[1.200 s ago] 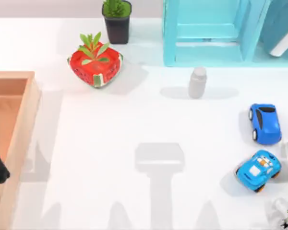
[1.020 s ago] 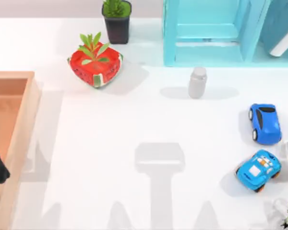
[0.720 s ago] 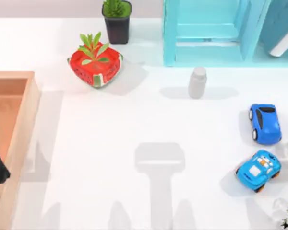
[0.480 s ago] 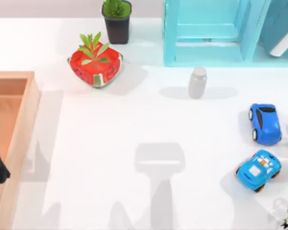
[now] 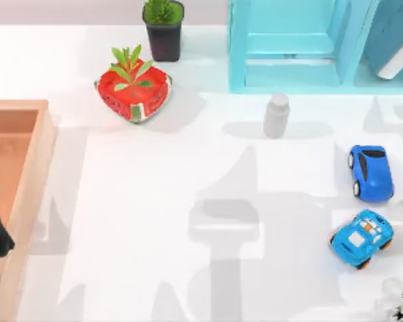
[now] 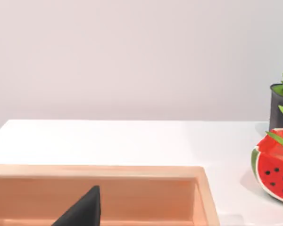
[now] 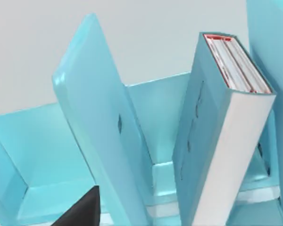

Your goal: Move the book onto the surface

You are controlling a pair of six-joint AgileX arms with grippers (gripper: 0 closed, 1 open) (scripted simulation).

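The book (image 7: 217,132), stiff and likely heavy, is best gripped across its covers; neither gripper's opening can be told.

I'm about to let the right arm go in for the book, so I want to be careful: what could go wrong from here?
1. The book stands tilted inside the turquoise shelf, close between its boards; a gripper could strike a board or jam the book on the way out.
2. Below the shelf on the white tabletop stand a grey bottle and two blue toy cars; a book carried low might knock them.
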